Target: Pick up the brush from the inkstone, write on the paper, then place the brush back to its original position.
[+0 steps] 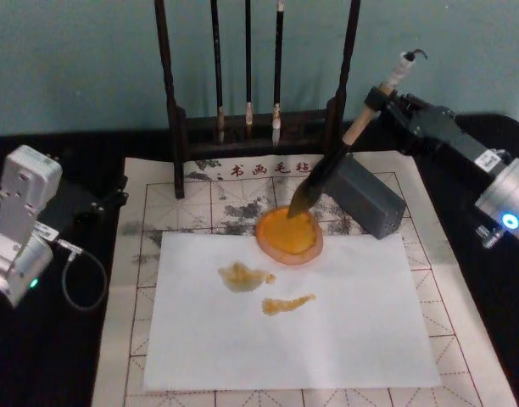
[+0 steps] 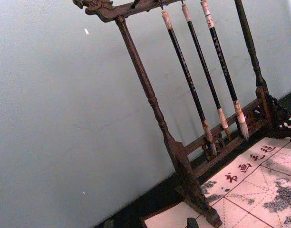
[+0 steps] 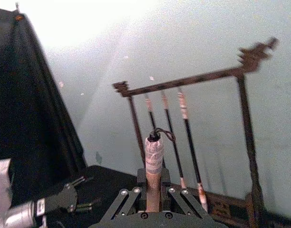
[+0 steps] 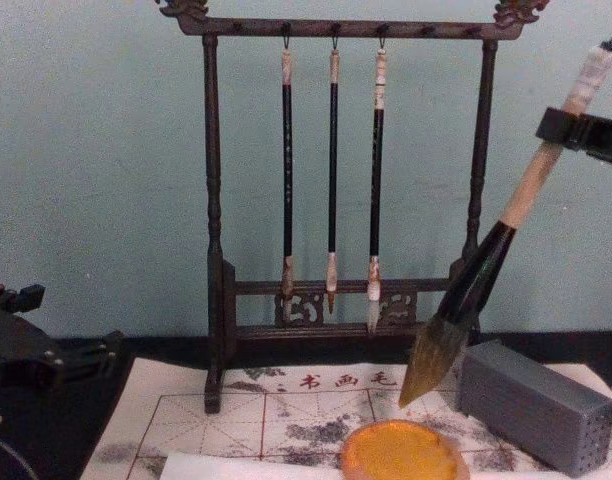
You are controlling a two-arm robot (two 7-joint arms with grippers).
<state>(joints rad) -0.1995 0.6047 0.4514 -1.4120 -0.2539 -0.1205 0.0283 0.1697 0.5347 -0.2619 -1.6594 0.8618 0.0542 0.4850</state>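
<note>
**Brush held over the inkstone, return step judged to be in hand**

The black counter (image 1: 47, 356) is covered by a gridded felt mat (image 1: 132, 331), on which the white paper (image 1: 344, 322) lies, marked by two orange strokes (image 1: 247, 276). The writing is therefore judged done. The left arm (image 1: 22, 225) is parked at the counter's left edge. Behind the mat, three thin brushes are hung on a dark rack (image 4: 212, 200), and a grey block (image 1: 370, 202) is set just beside the inkstone (image 1: 290, 234). The brush (image 1: 334, 159) is held tilted, its tuft poised just above the dish and apart from it in the chest view. Its tan handle is clamped by the closed right claw (image 1: 376, 98). Next, a lowering onto the dish is called for, then release.
</note>
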